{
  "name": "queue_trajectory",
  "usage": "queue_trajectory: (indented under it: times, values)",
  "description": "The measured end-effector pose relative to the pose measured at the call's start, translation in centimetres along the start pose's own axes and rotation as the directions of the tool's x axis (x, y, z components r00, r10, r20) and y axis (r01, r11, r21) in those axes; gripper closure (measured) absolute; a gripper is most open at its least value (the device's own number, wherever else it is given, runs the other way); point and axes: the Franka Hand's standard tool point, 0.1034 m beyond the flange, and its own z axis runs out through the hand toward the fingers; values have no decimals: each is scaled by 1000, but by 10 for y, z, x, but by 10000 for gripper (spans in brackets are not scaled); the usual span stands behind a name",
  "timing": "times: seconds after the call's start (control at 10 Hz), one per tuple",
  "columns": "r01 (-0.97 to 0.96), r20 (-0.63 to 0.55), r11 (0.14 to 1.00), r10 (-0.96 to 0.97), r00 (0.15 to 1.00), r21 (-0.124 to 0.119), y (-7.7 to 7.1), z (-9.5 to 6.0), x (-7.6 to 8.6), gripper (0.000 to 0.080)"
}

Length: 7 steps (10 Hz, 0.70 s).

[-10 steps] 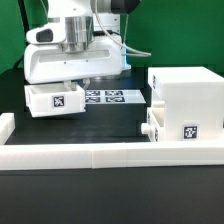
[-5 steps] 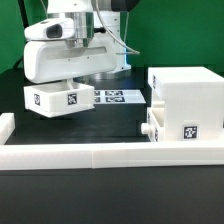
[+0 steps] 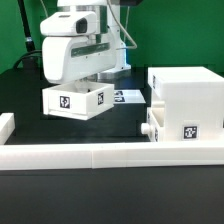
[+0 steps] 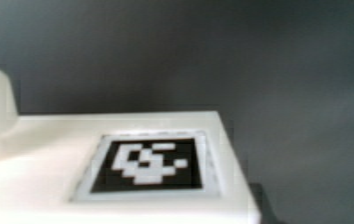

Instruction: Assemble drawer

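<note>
Open black counter (image 3: 115, 125) lies mid-frame between the lifted tray (image 3: 78, 100) and the housing (image 3: 186, 105) at right; the low border wall (image 3: 100, 158) blocks the bottom edge.

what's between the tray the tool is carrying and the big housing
In the exterior view, only a strip of bare black table and a corner of the marker board separate the tray from the housing.
</note>
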Motion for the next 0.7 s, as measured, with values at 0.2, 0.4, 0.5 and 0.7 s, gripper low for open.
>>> queue_trajectory:
  times: [0.2,0.4,0.5,0.7]
  values:
    - [129,3,992,-129,992,2,0,1,-2,757]
    - [285,11,958,-285,959,21,4,4,-2,757]
    - [284,10,959,-284,959,19,12,-2,9,757]
    - [264,15,964,-264,964,36,27,-11,33,757]
